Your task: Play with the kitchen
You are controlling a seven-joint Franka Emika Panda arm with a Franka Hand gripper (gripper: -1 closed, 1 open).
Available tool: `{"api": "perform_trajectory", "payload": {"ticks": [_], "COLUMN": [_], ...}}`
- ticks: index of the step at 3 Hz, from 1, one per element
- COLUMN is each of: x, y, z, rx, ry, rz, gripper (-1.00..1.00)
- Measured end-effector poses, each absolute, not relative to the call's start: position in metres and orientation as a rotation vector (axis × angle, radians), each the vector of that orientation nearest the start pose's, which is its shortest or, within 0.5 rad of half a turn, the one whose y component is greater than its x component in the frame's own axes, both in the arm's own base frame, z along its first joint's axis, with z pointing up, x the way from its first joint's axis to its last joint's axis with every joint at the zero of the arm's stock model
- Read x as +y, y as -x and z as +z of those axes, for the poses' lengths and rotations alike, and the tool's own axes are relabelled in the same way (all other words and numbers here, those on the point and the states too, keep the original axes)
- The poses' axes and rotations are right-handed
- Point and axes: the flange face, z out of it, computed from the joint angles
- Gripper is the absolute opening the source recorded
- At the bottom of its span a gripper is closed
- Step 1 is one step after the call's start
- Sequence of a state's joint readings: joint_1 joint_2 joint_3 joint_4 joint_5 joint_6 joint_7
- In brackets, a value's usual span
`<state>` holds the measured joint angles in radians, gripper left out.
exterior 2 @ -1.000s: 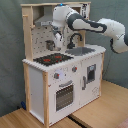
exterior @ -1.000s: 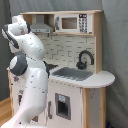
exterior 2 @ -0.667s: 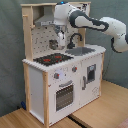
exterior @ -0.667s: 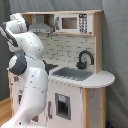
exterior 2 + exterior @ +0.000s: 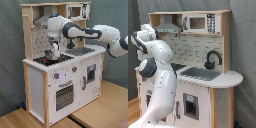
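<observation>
Over the stovetop [image 5: 51, 59] of the kitchen [image 5: 65, 75], the end effector [image 5: 54, 51] has dropped toward six o'clock, poised to touch the burners; whether its grip is spread or pressed together, I cannot tell.

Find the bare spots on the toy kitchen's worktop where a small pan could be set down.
Free: the rounded counter end right of the tap, and the sink basin. Crowded: the stovetop, where the gripper hangs just above it.
</observation>
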<state>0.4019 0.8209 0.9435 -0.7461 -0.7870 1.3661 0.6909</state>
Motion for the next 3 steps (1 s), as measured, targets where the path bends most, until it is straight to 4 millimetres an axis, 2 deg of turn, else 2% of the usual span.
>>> {"api": "perform_trajectory", "payload": {"ticks": [1,2,3], "x": [0.5142,0.5143,0.5151], "y": [-0.5273,-0.5275,-0.5281], "z": [0.5442,0.5444,0.5453], "rx": [-0.506,-0.507,-0.512], "ry": [3.138,3.136,3.129], "rz": [-0.226,-0.229,-0.241], "gripper": [-1.0,1.0,1.0]}}
